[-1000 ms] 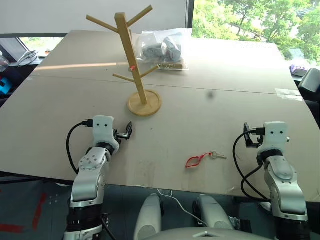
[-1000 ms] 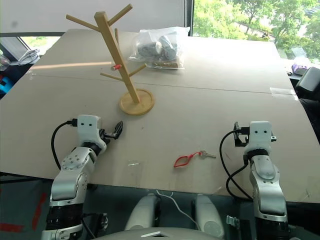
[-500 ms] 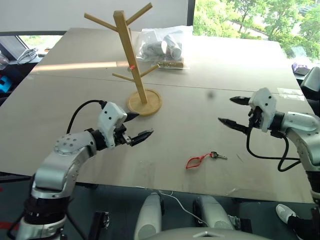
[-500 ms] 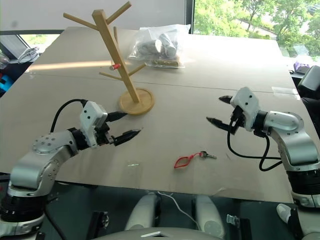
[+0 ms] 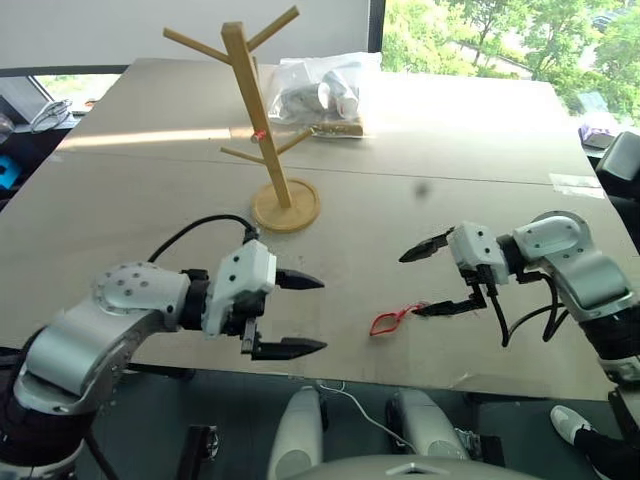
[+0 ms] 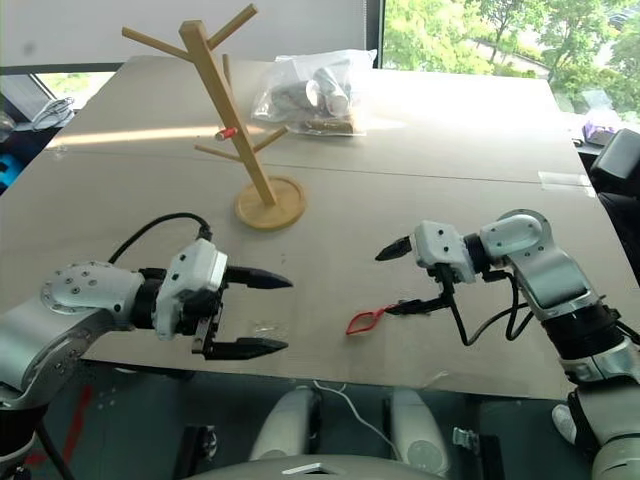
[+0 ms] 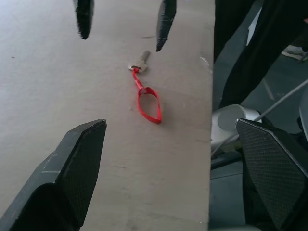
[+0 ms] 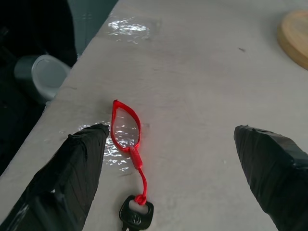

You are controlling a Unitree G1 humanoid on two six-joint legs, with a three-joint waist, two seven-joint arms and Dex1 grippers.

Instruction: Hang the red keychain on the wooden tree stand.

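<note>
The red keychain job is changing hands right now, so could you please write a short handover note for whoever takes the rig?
Left gripper: open, holding nothing, above the table's near edge, pointing toward the keychain.
Right gripper: open, holding nothing, close over the key end of the keychain, one finger low beside it.
Keychain: flat on the table near the front edge, between the two grippers.
Stand: upright farther back on the table, nothing hanging on its pegs; a plastic bag lies behind it.
Done: nothing yet.
Left: grasp the keychain, carry it to the stand, hook the loop over a peg.
</note>
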